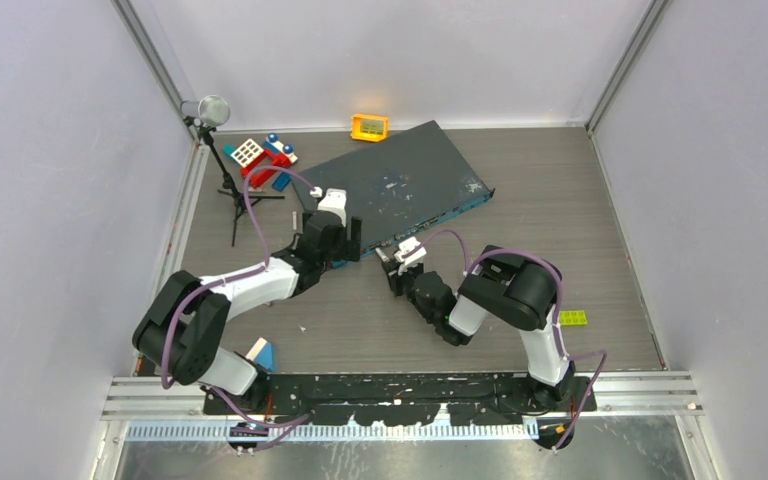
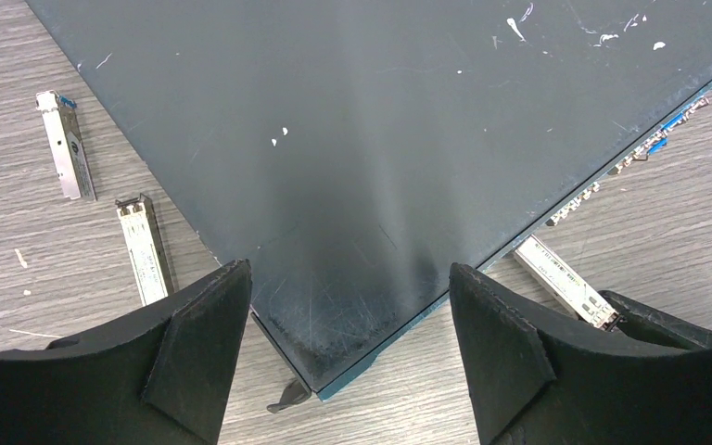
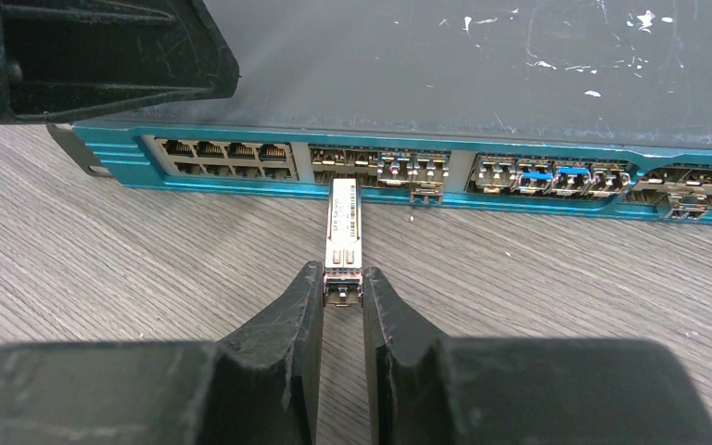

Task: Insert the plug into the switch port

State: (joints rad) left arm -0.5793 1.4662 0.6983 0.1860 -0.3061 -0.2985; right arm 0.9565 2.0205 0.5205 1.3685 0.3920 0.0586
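1. Now the right gripper [image 3: 343,289] is squeezed tight on the back end of the plug [image 3: 344,222], with one finger on each side.
2. The plug is a thin silver stick. It lies flat, low over the table [image 3: 148,278], and points at the big grey box [image 3: 482,65].
3. The plug's front tip is right at the switch port [image 3: 342,172]. That is a small hole in the row along the blue front face [image 3: 222,178] of the big grey box. I cannot tell how far in the tip sits.
4. The left gripper [image 2: 348,348] is spread wide. Its two fingers stand one on each side of a corner of the big grey box. I cannot tell if they touch it.
5. Two more silver plugs [image 2: 144,248] lie on the table beside the big grey box, a little apart from each other.
6. A small orange-yellow box [image 1: 369,126] sits near the back wall, close to the far corner of the big grey box.
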